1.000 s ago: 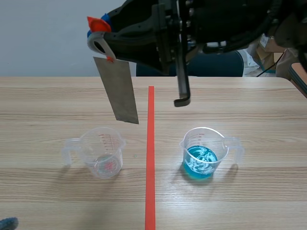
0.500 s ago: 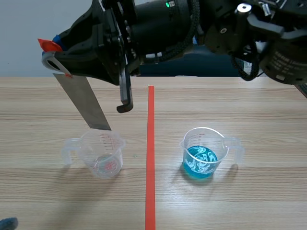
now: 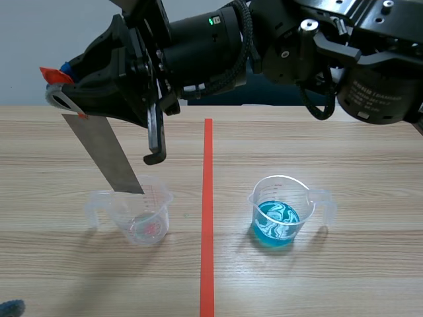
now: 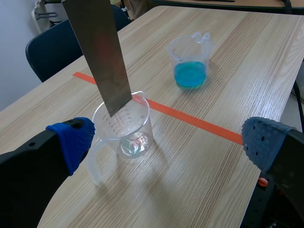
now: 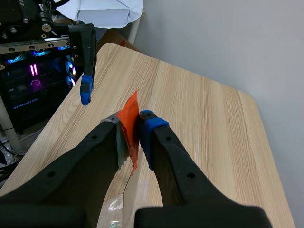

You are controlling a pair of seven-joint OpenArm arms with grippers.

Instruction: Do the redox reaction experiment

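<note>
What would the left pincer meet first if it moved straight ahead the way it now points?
Most likely the clear plastic measuring cup, standing just ahead of the open left pincer. The grey metal strip hangs with its lower end at the cup's rim. Depth is hard to judge, so this is uncertain.

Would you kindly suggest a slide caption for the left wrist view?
A metal strip poised at the mouth of the clear measuring cup, blue-liquid cup beyond the tape line.
</note>
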